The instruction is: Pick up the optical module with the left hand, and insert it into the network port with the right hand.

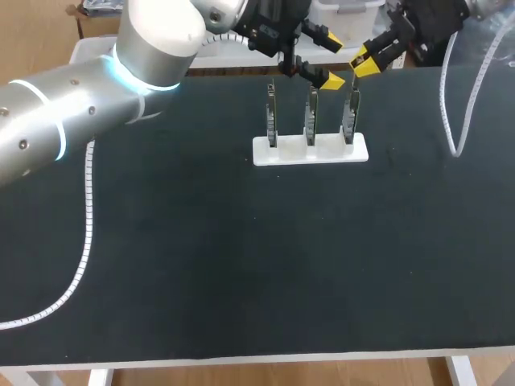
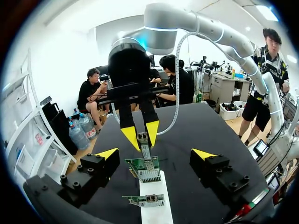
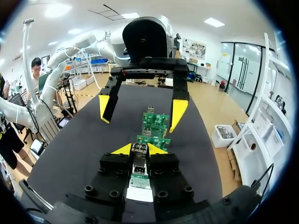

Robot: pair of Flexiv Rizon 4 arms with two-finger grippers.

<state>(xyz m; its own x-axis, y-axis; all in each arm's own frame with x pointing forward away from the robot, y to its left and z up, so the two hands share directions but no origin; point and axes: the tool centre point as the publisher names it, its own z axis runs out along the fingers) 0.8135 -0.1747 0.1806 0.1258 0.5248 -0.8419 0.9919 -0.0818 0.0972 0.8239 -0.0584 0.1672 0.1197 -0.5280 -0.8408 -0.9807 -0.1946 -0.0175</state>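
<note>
Three green circuit boards with network ports stand upright in a white holder (image 1: 311,150) at the table's back middle. My right gripper (image 1: 364,63) hangs over the rightmost board (image 1: 351,117), shut on the small metal optical module (image 3: 139,151). The module's lower end meets that board's port (image 3: 139,179); how deep it sits is hidden. In the left wrist view the module (image 2: 142,139) shows between the right arm's yellow tips, above the far board (image 2: 147,168). My left gripper (image 1: 331,59) hovers wide open beside it over the holder, holding nothing; its tips straddle the boards (image 2: 155,154).
A white cable chain (image 1: 84,241) trails across the table's left side. Another chain (image 1: 452,121) loops down at the back right. The dark mat (image 1: 257,265) stretches to the front edge.
</note>
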